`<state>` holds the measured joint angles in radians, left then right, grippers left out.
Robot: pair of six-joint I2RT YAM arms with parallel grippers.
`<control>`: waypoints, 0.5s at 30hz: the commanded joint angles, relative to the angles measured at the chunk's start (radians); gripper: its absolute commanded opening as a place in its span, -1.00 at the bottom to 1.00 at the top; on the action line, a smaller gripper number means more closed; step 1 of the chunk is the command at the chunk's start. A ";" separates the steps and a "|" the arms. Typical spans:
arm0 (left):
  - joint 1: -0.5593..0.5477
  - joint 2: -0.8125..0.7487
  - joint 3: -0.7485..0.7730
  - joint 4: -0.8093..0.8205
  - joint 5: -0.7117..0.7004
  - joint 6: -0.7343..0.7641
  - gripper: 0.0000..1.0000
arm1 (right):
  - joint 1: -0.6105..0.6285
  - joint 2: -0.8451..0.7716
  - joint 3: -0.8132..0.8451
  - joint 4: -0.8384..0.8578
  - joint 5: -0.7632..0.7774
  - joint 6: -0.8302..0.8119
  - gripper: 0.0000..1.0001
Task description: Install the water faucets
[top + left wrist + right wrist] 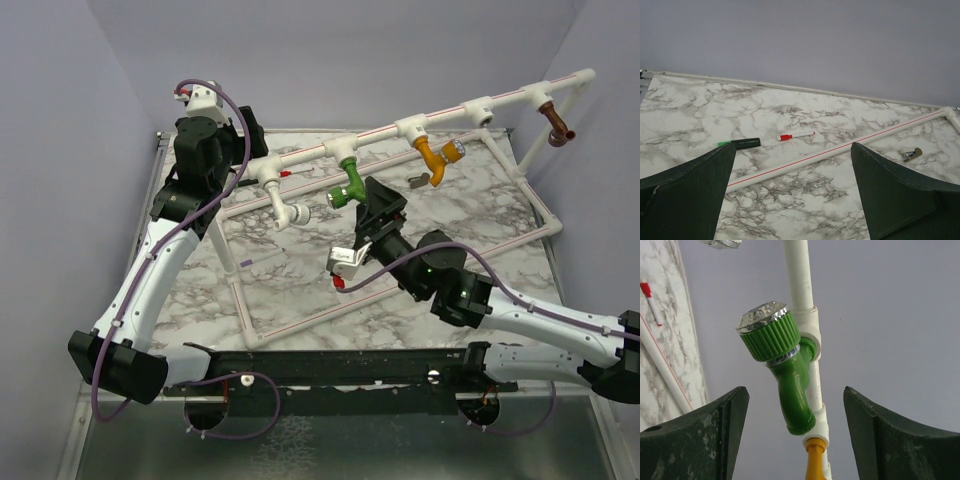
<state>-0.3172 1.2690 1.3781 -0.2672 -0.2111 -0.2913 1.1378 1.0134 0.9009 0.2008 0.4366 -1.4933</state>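
One green faucet (785, 375) hangs just ahead of right jaws.

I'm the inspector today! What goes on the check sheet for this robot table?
Surface: marble-patterned table, no spills seen.
Job's things: white faucet, green faucet, orange-yellow faucet and brown faucet all sit on the raised white pipe.
Clutter: red-capped marker, green-capped marker and small metal piece lie on the table.
Grippers: left gripper jaws open, empty; right gripper jaws open either side of the green faucet, not touching.
Cables: purple cable runs along each arm.
Surroundings: plain pale walls; nothing else seen.
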 commanded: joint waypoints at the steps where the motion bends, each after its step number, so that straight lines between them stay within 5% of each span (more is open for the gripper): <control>1: -0.017 0.060 -0.068 -0.203 0.047 0.006 0.98 | 0.005 0.041 -0.008 0.116 0.062 -0.272 0.62; 15: -0.017 0.058 -0.068 -0.202 0.050 0.006 0.98 | 0.005 0.139 -0.015 0.200 0.119 -0.338 0.42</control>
<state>-0.3172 1.2690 1.3781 -0.2672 -0.2108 -0.2913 1.1378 1.1255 0.8955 0.3771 0.5133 -1.6936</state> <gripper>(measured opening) 0.990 0.730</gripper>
